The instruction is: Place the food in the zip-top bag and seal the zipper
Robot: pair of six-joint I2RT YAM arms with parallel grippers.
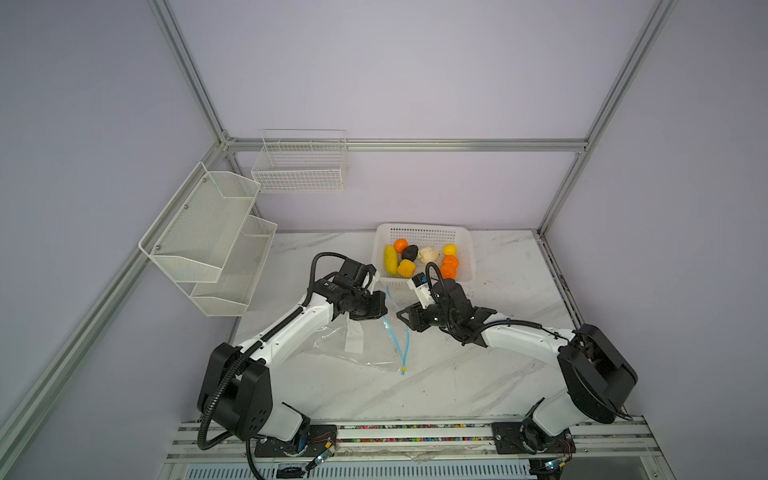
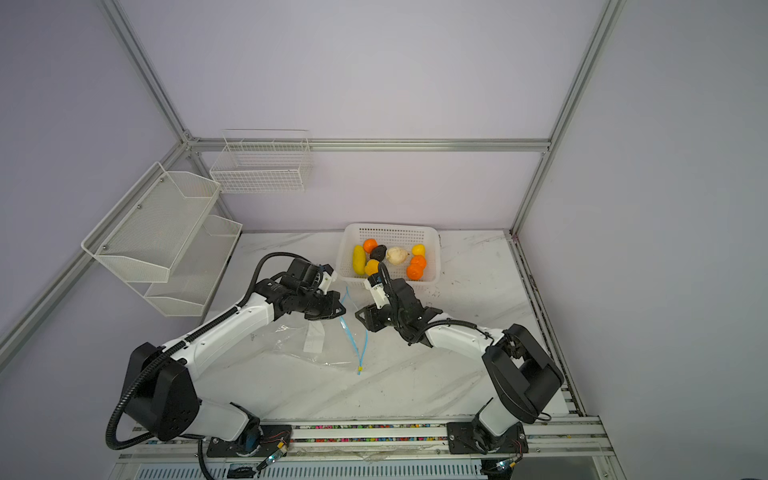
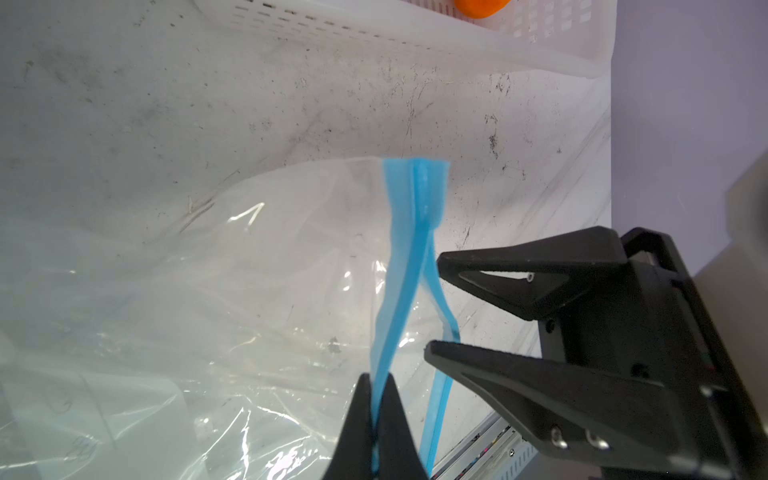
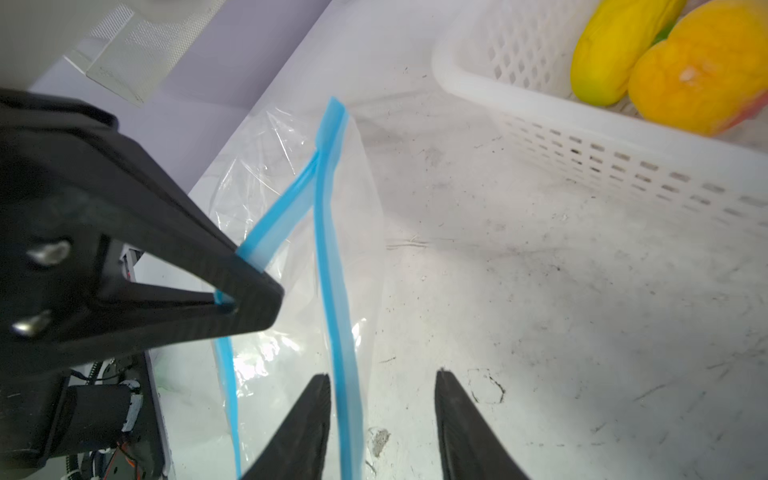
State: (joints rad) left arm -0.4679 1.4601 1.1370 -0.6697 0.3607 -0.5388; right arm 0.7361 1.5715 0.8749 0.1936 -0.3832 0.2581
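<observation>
Note the clear, crinkled bag (image 1: 365, 345) lying on the table (image 1: 478, 374) near the basket (image 1: 424, 227), mouth parted. Your left gripper (image 3: 377, 379) pinches one lip of the light-blue zipper (image 3: 411, 232); your right gripper (image 4: 382, 374) stands part-open, holding nothing.

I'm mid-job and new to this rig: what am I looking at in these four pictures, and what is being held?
Two robot arms work on a marble table. The two wide pictures come from two overhead cameras; each close-up comes from a camera on an arm's wrist. On the table lie a clear zip-top bag with a blue zipper and a white basket holding the toy food. The left gripper is shut on one lip of the zipper. The right gripper is open beside the other lip, gripping nothing.
</observation>
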